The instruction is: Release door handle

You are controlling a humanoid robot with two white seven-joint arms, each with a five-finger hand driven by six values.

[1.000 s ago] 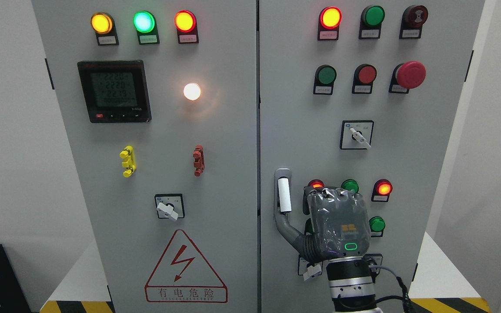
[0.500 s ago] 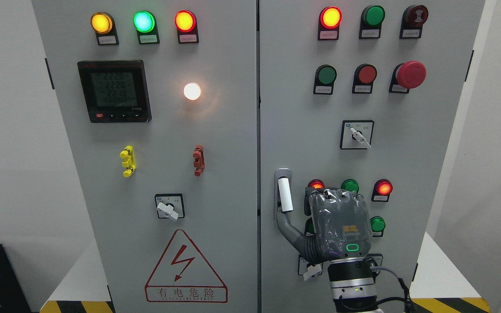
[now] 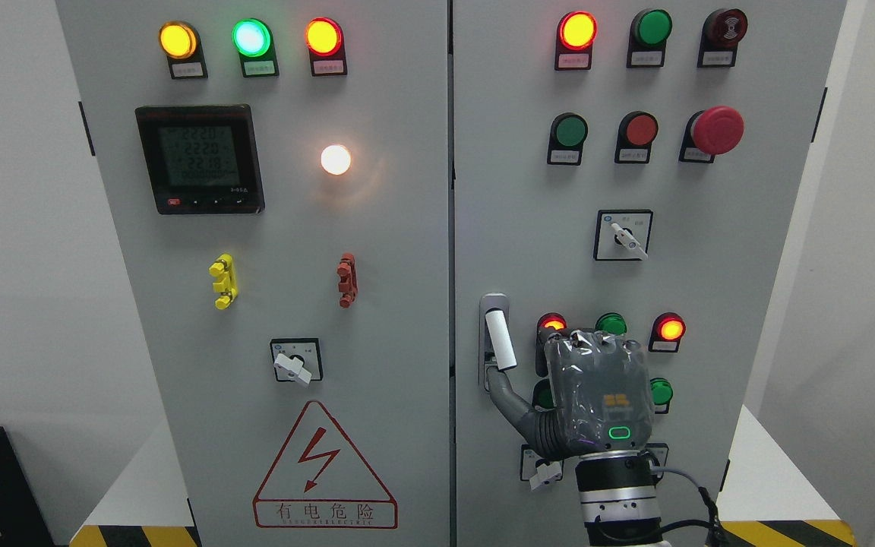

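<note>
— How many hands and handles?
— One right hand (image 3: 597,395), one door handle (image 3: 500,339) just left of it; the thumb seems to touch it, fingers curled shut, gripping nothing.

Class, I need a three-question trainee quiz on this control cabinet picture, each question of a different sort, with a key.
1. True or false: the right hand covers the emergency stop button.
2. The door handle sits on which cabinet door: A left, B right?
3. Fill in: the warning triangle shows a red ____ bolt.

Key: 1 false; 2 B; 3 lightning.
</note>
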